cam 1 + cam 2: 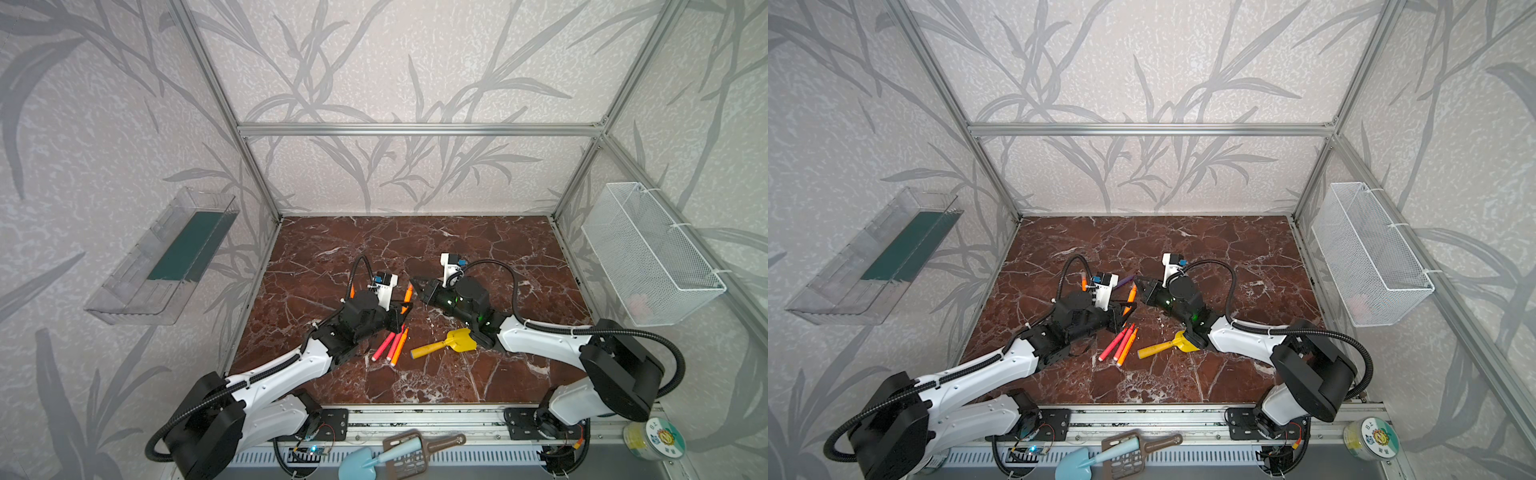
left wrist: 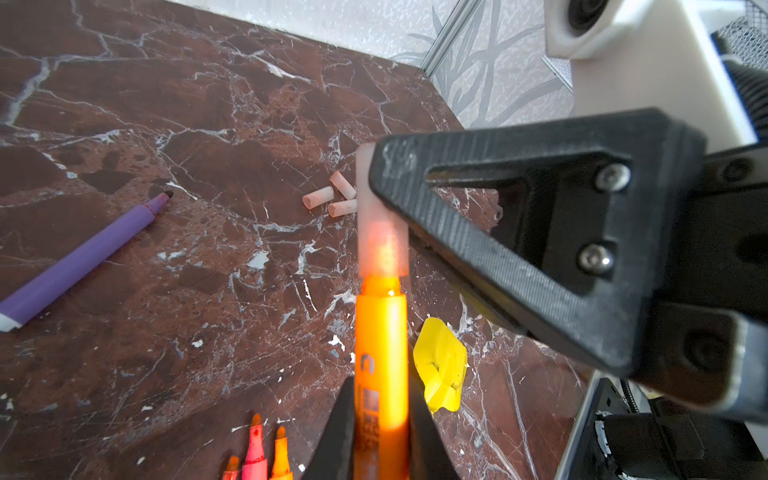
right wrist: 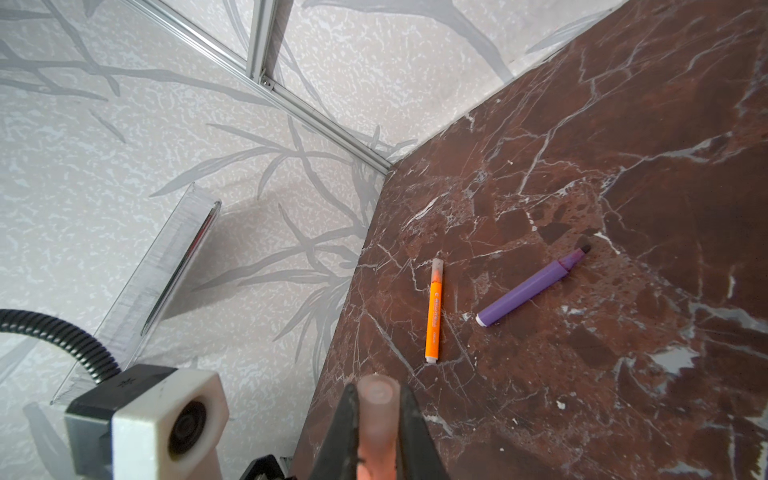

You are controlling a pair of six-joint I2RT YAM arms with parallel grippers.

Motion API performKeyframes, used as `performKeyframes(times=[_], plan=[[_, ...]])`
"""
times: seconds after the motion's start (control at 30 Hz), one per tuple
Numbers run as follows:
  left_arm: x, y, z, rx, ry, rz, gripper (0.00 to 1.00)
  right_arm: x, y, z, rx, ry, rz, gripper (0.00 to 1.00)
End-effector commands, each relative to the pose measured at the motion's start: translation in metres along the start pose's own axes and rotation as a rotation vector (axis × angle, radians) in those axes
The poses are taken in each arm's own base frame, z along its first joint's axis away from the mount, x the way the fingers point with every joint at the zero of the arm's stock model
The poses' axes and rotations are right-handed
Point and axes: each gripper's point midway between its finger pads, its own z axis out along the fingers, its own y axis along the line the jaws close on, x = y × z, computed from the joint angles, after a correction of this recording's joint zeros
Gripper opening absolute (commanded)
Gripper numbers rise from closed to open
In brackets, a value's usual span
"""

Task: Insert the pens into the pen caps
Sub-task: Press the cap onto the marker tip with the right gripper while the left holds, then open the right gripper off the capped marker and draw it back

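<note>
Hovering above the marble table [image 2: 166,249], an orange pen [image 2: 380,332] is pinched by the left gripper [image 2: 380,395], its tip sunk in a pale cap [image 2: 382,232] clamped by the right gripper [image 3: 376,395].

Six pens [image 1: 1124,343] (three orange, two pinkish-red, one purple), five pen caps [image 2: 319,197] in sight, three loose, two on orange pens, one yellow toy shovel [image 1: 459,340]

3 pens [image 1: 395,345] just left of shovel [image 1: 457,340]
</note>
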Motion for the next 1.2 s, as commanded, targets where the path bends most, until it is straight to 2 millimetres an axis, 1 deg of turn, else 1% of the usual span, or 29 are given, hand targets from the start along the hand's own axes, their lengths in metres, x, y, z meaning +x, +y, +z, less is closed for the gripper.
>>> performKeyframes(times=[0.0,0.13,0.33,0.43,0.6,0.8,0.9,1.0,1.17], plan=[[-0.037,-0.028,-0.014,0.102,-0.141,0.061,0.0,0.015,-0.016,-0.002,0.04,0.084,-0.016,0.0],[-0.038,-0.024,-0.015,0.08,-0.153,0.056,0.0,0.016,-0.014,-0.007,0.026,0.087,-0.024,0.0],[-0.041,-0.029,-0.014,0.107,-0.158,0.056,0.0,0.024,0.0,-0.01,-0.042,0.133,-0.058,0.01],[-0.042,-0.033,-0.014,0.122,-0.157,0.059,0.0,0.026,-0.001,-0.011,-0.04,0.14,-0.054,0.02],[-0.042,-0.035,-0.01,0.134,-0.146,0.057,0.0,0.033,0.005,-0.011,-0.061,0.155,-0.076,0.05],[-0.042,-0.036,-0.01,0.138,-0.147,0.057,0.0,0.032,0.003,-0.014,-0.053,0.144,-0.083,0.1],[-0.042,-0.036,-0.01,0.141,-0.143,0.06,0.0,0.03,0.006,-0.015,-0.056,0.139,-0.09,0.16],[-0.042,-0.036,-0.01,0.141,-0.145,0.061,0.0,0.026,0.008,-0.019,-0.059,0.127,-0.101,0.27],[-0.039,-0.033,-0.009,0.129,-0.14,0.061,0.0,0.017,0.013,-0.031,-0.048,0.096,-0.131,0.5]])
